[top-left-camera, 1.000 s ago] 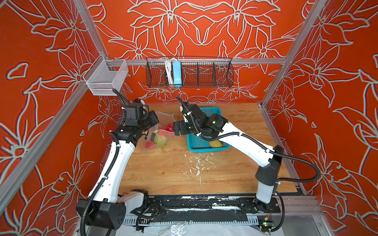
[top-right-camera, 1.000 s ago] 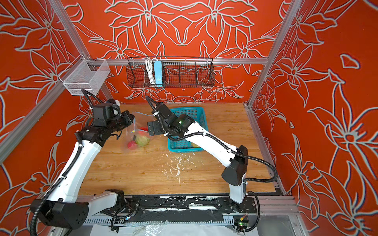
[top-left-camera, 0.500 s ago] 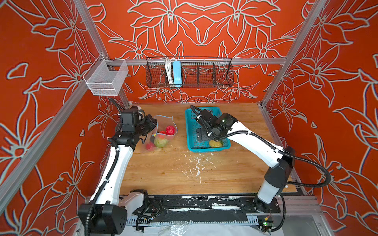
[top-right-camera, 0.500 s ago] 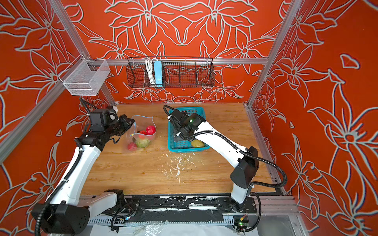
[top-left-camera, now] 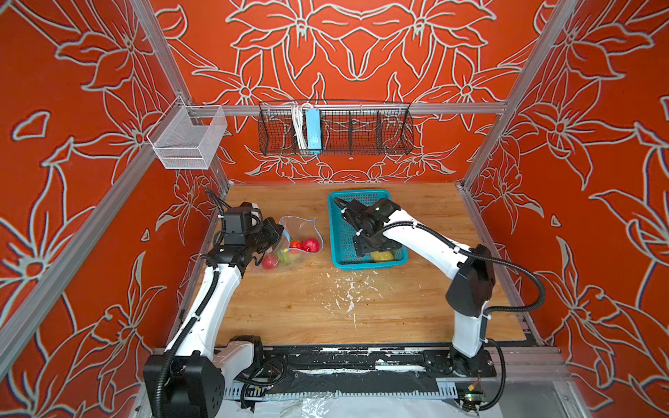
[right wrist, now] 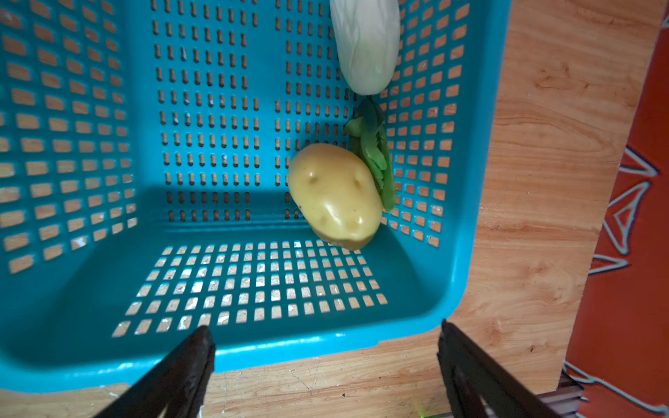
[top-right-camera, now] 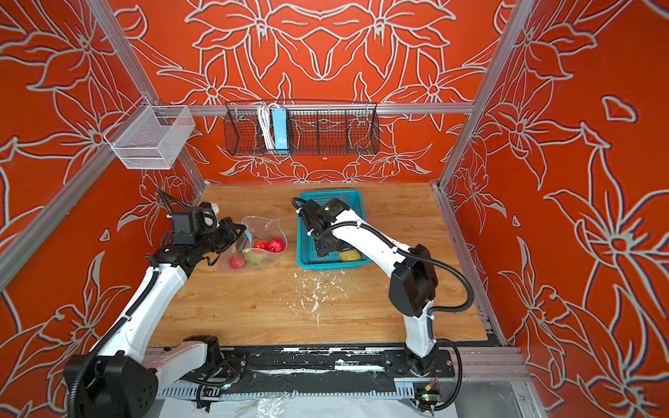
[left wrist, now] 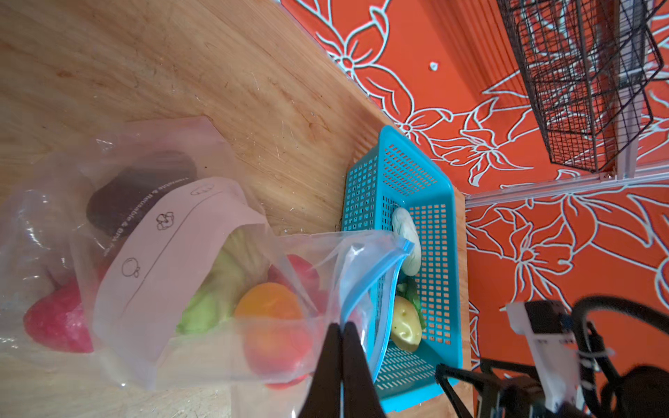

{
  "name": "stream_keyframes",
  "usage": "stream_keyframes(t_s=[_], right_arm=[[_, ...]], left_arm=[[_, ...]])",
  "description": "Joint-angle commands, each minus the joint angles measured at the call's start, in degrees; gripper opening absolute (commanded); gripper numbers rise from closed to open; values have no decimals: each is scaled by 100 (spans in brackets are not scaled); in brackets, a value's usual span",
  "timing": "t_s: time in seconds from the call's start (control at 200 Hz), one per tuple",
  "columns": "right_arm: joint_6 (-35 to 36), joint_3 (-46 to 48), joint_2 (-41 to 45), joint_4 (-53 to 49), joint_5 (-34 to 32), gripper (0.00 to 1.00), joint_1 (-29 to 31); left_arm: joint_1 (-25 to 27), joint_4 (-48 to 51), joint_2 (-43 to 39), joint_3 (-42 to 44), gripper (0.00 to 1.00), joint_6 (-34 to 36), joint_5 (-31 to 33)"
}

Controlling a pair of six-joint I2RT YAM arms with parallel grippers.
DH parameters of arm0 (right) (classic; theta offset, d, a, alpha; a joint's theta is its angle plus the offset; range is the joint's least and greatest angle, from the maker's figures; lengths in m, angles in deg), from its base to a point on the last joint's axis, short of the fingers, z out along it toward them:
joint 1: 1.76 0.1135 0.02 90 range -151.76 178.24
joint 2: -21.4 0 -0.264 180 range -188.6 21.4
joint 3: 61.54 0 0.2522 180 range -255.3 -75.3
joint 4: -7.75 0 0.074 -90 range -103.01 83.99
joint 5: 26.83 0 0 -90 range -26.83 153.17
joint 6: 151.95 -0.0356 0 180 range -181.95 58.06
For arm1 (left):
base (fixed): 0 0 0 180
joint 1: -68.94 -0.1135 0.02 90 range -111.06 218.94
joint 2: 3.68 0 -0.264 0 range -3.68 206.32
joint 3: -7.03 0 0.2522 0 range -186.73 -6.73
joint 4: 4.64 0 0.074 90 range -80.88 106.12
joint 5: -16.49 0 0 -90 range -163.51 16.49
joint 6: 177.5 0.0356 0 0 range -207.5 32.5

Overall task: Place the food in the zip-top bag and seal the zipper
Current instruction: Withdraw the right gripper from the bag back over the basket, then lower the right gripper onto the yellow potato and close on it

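The left end effector (left wrist: 342, 327) is pinched shut on the blue zipper strip (left wrist: 378, 277) of the clear bag (top-left-camera: 299, 231), holding its mouth open on the worktop (top-left-camera: 325, 307) beside the teal basket (right wrist: 72, 325). Inside the bag lie a strawberry (top-left-camera: 310, 245), green cabbage (left wrist: 217, 286), orange mango (left wrist: 269, 307) and dark avocado (left wrist: 134, 195). The right end effector (right wrist: 325, 331) hangs wide open and empty over the basket, where a potato (right wrist: 335, 191) and white vegetable (right wrist: 365, 47) lie by one wall.

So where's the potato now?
The yellow potato lies in the near right corner of the teal basket in both top views, beside a green leaf.
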Motion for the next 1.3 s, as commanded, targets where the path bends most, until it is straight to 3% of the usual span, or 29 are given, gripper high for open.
stream_keyframes(t_s=[0.0, 0.275, 0.46, 0.776, 1.296], right_arm=[[181, -436, -338, -485, -138, 98, -81], [560, -1205, -1081, -751, 403, 98, -429], [669, -1942, -1682, -1382, 276, 98, -564], [512, -1188, -1593, -986, 646, 98, -769], [600, -1120, -1948, -1103, 857, 94, -936]], left_arm=[[-1, 11, -7, -82, 0, 146, -252], [-12, 204, -393, -30, 0, 280, 59], [-89, 203, -518, 3, 0, 270, 198], [-97, 309, -427, -49, 0, 354, 107], [-95, 380, -297, -138, 0, 405, -88]])
